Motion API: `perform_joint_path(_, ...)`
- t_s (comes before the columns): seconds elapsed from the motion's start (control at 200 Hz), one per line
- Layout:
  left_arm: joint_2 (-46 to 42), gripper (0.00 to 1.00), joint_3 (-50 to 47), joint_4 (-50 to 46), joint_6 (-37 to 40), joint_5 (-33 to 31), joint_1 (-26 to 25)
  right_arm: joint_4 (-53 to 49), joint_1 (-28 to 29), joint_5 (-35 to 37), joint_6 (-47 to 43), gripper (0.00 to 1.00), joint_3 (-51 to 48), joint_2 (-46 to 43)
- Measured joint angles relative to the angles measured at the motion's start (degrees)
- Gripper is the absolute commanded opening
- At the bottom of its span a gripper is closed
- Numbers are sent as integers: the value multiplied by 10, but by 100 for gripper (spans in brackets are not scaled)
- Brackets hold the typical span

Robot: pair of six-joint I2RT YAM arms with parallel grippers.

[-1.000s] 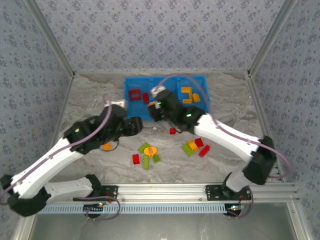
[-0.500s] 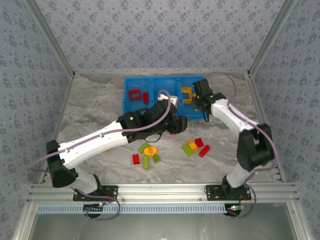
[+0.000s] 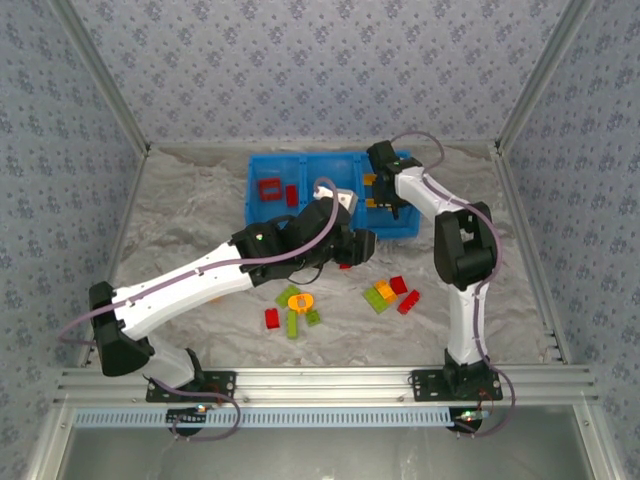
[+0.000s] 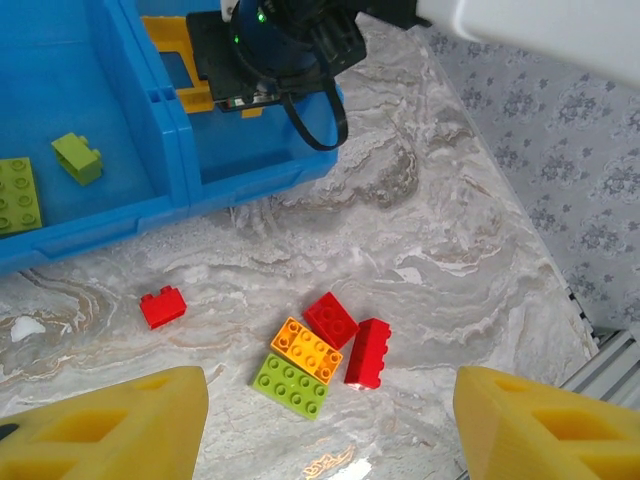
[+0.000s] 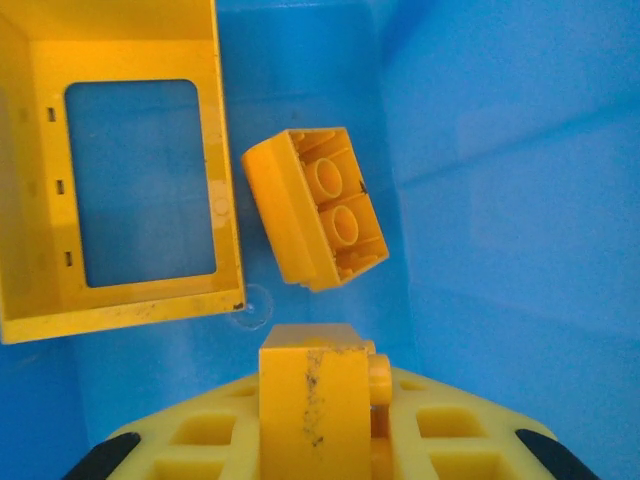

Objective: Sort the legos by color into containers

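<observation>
Right wrist, hand [image 5: 322, 445] pinching scuffed yellow brick [image 5: 308, 385], open frame [image 5: 130, 305], blue bin [image 5: 500, 200]

Bright blue, that's the bin [image 3: 268, 165], sitting on a table [image 3: 190, 200] marbled grey and white. Behind the bin, the wallpaper [image 3: 320, 70] shows pale blue-grey with a small floral print. Inside the bin: a red frame [image 3: 270, 188], two lime bricks [image 4: 76, 157], a yellow frame [image 5: 225, 200], a yellow brick [image 5: 315, 205]. Over the bin's floor there's a scuffed brick [image 5: 315, 410], yellow with dark streaks. In front of the bin the loose bricks [image 4: 307, 349] mix red, orange and lime.
</observation>
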Motion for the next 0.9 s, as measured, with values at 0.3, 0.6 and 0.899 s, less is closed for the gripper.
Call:
perform_joint_path(0.3,-9,67,0,-3,2,-10,0,-17,-2,4,-3,52,16,14)
perform_joint_path(0.6,-43,68,-33,-25,-12,-33,0,-24,14,21,-14,55,33,-16)
perform_joint_path(0.899,-67,68,-116,-93,-64,-42,38,23,82,39,-27,56,-56,-284)
